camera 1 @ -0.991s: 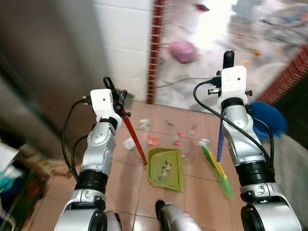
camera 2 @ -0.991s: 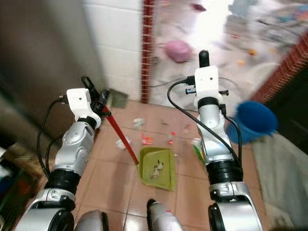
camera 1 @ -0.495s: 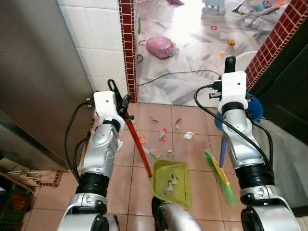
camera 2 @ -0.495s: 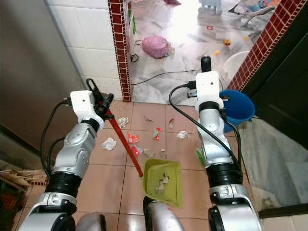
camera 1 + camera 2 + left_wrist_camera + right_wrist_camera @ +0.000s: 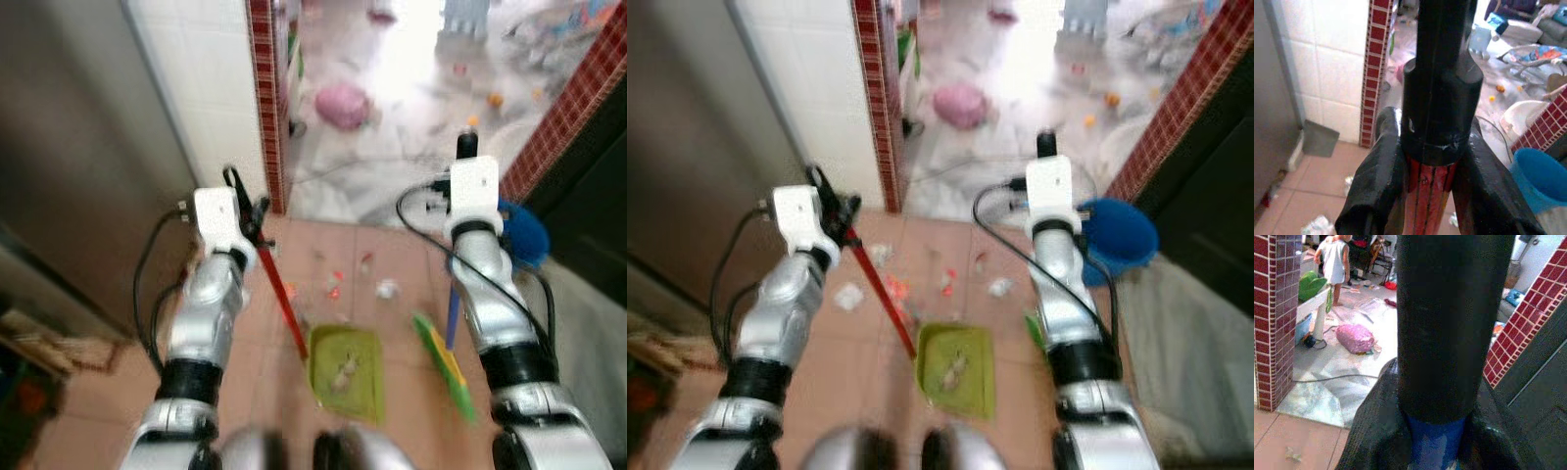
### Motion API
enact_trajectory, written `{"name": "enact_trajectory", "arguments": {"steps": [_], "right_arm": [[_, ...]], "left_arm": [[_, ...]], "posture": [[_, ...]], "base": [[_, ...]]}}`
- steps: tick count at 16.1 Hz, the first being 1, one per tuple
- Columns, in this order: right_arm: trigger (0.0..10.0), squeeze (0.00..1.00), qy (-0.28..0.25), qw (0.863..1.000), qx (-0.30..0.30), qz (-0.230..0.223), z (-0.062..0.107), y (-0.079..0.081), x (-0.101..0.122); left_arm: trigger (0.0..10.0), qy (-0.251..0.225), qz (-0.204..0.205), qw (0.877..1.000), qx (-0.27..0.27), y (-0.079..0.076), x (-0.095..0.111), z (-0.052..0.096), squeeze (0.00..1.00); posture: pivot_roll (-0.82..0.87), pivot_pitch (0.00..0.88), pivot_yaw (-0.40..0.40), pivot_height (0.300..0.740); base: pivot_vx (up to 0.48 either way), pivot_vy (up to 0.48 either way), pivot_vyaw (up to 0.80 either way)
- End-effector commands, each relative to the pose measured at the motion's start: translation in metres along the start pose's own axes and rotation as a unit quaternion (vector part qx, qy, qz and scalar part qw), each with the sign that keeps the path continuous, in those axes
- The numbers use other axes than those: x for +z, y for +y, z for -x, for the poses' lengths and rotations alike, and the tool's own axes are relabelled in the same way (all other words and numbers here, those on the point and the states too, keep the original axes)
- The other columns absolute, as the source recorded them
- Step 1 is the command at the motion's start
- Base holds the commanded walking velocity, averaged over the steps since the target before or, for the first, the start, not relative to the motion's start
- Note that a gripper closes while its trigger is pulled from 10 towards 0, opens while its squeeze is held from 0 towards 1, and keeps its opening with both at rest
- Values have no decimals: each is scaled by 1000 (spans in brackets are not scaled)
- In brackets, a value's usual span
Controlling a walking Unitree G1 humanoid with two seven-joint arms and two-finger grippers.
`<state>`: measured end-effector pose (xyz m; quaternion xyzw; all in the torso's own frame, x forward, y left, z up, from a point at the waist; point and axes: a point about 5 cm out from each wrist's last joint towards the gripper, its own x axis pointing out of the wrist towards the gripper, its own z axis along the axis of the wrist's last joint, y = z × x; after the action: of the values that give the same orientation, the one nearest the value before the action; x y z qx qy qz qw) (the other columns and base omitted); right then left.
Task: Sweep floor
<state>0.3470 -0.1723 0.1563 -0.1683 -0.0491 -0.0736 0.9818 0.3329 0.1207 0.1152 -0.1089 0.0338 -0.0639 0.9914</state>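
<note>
Since half a second ago our view has tipped and blurred, so the terracotta tiled floor and the doorway sit differently in frame, while both our arms keep the same pose and the same grips. Our left gripper is pinched on the red handle of the lime-green plastic dustpan, its black fingers pressed against either side of the shaft just under the black end cap. That dustpan lies flat on the tiles between our arms with a few pale scraps inside it. Our right gripper is clamped round the blue broom handle, whose green brush head rests on the floor just beside the dustpan. Small bits of white and red litter lie scattered on the tiles beyond the dustpan. We see a blue plastic bucket near our right arm and a pink bag on the bright marble floor past the red-brick pillar.
</note>
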Motion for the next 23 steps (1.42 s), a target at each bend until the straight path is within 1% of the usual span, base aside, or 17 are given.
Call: {"name": "enact_trajectory", "arguments": {"steps": [1, 5, 6, 8, 9, 12, 15, 17, 20, 23], "right_arm": [[10000, 0, -18, 1000, -18, 15, -2, -10, 7], [10000, 0, -11, 1000, -17, 20, 1, -11, 1], [10000, 0, -9, 1000, -18, 21, 2, -11, -1], [10000, 0, -6, 1000, -17, 23, 3, -12, -3], [10000, 0, -5, 1000, -17, 24, 3, -12, -4], [10000, 0, -4, 1000, -15, 24, 3, -13, -5], [10000, 0, -3, 1000, -14, 25, 3, -13, -6], [10000, 0, -2, 1000, -14, 25, 3, -13, -6], [10000, 0, 1, 1000, -9, 25, 6, -11, -9], [10000, 0, 0, 1000, -4, 29, 6, -8, -9]], "left_arm": [[10000, -23, 7, 1000, -14, -8, 11, -2, 0], [10000, -20, 8, 1000, -14, -7, 10, -1, 0], [10000, -22, 11, 1000, -9, -6, 11, -2, 0], [10000, -30, 11, 999, 7, -1, 14, -2, 0], [10000, -35, 10, 999, 22, 5, 17, -3, 0], [10000, -40, 9, 998, 43, 13, 21, -4, 0], [10000, -46, 10, 998, 42, 17, 24, -3, 0], [10000, -52, 17, 997, 45, 20, 27, -3, 0], [10000, -54, 12, 997, 45, 21, 28, -3, 0], [10000, -63, 16, 997, 48, 21, 32, -2, 0]], "posture": [[-71, 78, 1, 740], [-73, 77, 0, 740], [-73, 76, -1, 740], [-73, 75, -1, 740], [-74, 74, -1, 740], [-72, 70, -3, 740], [-72, 66, -4, 740], [-72, 66, -7, 740], [-69, 63, -14, 740], [-68, 66, -14, 740]], "base": [[0, -398, -444], [0, -365, 0], [0, 0, 0], [0, 0, 0], [0, 0, 0], [0, 0, 0], [0, 0, 0], [0, 424, -216], [0, 477, -473], [0, 467, -729]]}}
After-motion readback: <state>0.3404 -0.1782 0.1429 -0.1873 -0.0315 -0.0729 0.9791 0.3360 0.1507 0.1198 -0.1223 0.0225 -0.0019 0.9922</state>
